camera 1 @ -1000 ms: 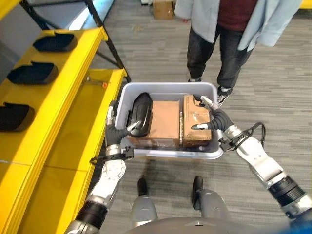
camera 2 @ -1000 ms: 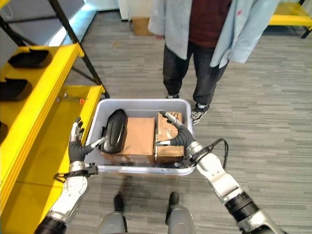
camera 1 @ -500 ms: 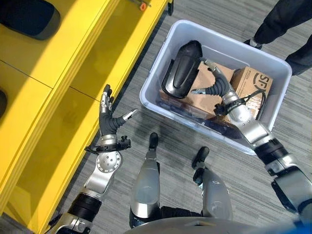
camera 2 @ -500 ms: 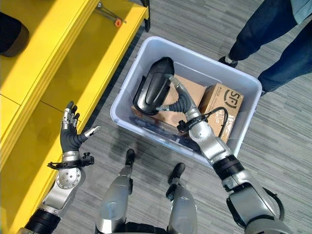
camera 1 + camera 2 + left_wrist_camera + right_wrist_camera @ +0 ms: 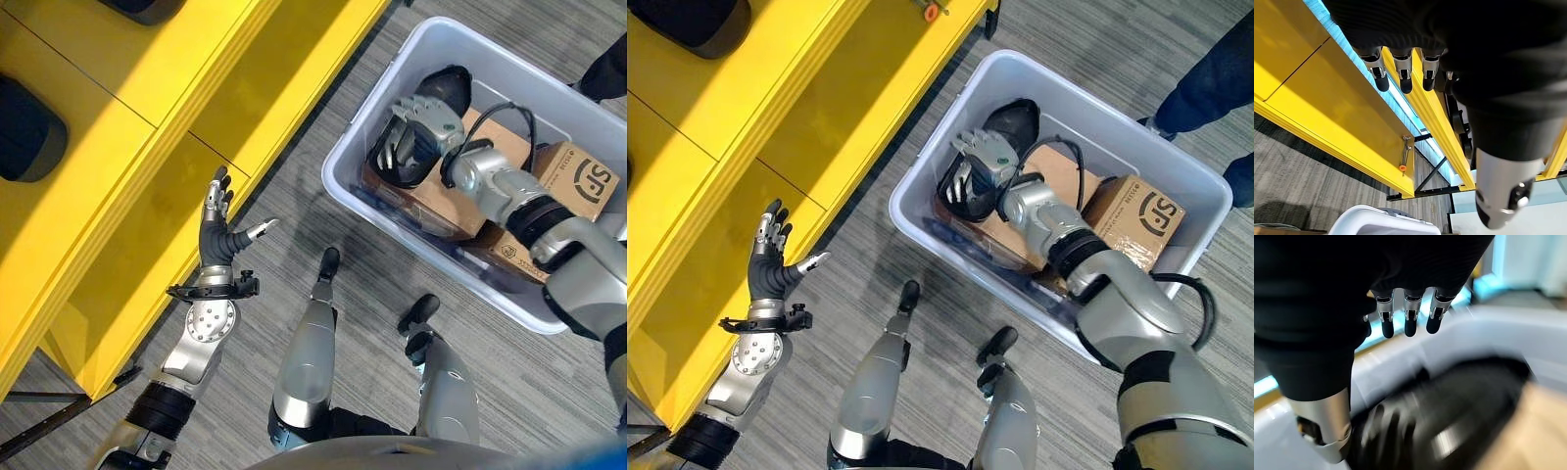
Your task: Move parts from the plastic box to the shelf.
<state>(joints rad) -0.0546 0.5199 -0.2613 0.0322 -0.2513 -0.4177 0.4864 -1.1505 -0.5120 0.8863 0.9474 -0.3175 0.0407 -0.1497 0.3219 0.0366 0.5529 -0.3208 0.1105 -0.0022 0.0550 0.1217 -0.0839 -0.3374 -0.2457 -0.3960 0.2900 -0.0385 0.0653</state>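
1. The black part lies inside the plastic box, atop a brown carton, at the box's shelf-side end.
2. Its long axis runs along the box's short side, narrow end toward the far wall.
3. The right hand hovers over the part, fingers straight, gripping nothing.
4. The left hand is raised beside the yellow shelf, fingers spread, empty.
5. A second carton lies alongside the first.

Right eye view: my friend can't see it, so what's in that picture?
The robot's right hand reaches open over a black curved plastic part in a pale grey plastic box holding brown cardboard boxes. Its left hand is open beside the yellow shelf.
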